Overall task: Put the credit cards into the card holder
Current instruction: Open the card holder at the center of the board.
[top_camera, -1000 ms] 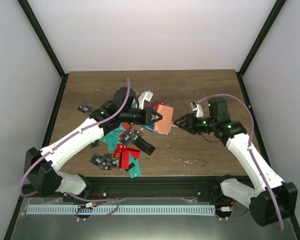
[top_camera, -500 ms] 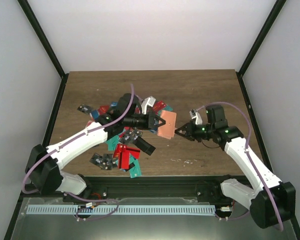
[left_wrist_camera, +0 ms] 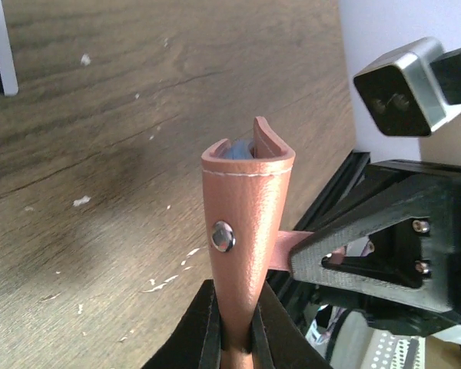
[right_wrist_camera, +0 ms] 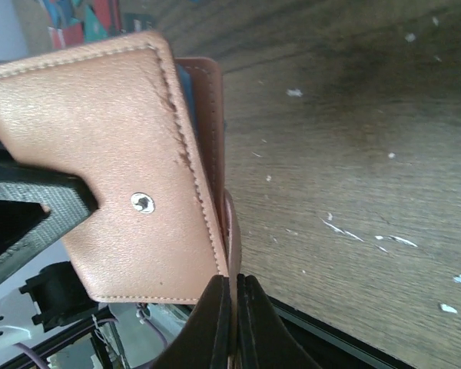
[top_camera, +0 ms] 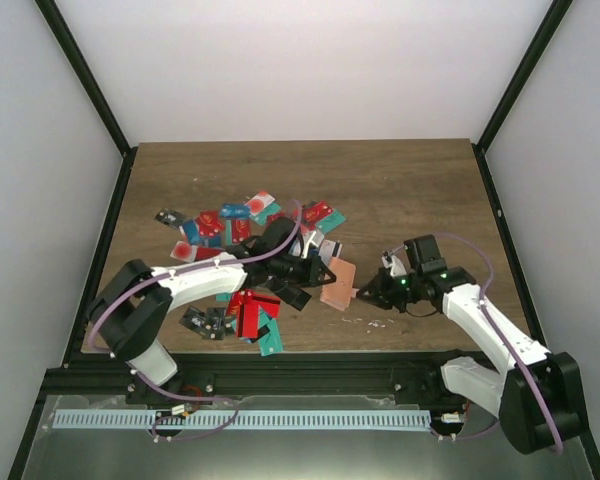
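Observation:
The tan card holder (top_camera: 338,283) hangs between both grippers, low over the table near the front middle. My left gripper (top_camera: 323,273) is shut on its body, which it pinches edge-on in the left wrist view (left_wrist_camera: 235,327). The holder's mouth (left_wrist_camera: 247,157) faces away, with a blue card edge (left_wrist_camera: 233,150) showing inside. My right gripper (top_camera: 366,293) is shut on the holder's thin flap (right_wrist_camera: 233,231). The holder's snap side (right_wrist_camera: 123,154) fills the right wrist view. Several credit cards (top_camera: 230,225) lie scattered to the left, with red ones (top_camera: 250,307) near the front.
Cards spread over the left and middle of the brown table (top_camera: 410,190). White specks (top_camera: 375,322) lie on the wood under the right gripper. The black front rail (top_camera: 310,378) runs along the table's near edge. Dark frame posts stand at the table's corners.
Both arms have carried the holder down and toward the near edge of the table. The left arm has folded low over the card pile. The left grip has held; the right has just closed.

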Robot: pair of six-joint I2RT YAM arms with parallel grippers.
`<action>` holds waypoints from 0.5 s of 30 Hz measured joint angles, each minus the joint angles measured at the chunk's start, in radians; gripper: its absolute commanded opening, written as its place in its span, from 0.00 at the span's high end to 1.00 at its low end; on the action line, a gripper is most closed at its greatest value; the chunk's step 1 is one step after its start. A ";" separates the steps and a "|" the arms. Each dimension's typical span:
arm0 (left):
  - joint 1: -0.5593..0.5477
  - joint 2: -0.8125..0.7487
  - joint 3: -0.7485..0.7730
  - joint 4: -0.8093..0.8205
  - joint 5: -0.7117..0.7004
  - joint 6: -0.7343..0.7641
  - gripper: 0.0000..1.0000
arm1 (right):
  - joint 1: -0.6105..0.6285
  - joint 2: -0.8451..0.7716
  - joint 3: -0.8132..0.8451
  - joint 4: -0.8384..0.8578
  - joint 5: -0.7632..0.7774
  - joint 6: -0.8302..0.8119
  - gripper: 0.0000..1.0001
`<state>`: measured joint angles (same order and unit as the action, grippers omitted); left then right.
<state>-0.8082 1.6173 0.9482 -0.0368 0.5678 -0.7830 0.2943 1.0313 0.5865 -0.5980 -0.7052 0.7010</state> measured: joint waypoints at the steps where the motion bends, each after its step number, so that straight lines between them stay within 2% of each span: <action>1: -0.003 0.015 -0.011 0.016 0.003 -0.001 0.92 | 0.000 0.007 -0.008 -0.001 0.001 0.000 0.99; 7: -0.022 0.113 -0.067 0.118 0.032 -0.006 0.79 | 0.002 0.063 -0.045 -0.008 0.011 -0.004 0.99; 15: -0.029 0.173 -0.085 0.099 0.031 0.029 0.40 | 0.002 0.098 -0.051 -0.014 0.026 -0.019 0.99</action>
<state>-0.8368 1.7905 0.8635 0.0620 0.5987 -0.7544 0.2966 1.1290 0.5354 -0.6125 -0.6788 0.6815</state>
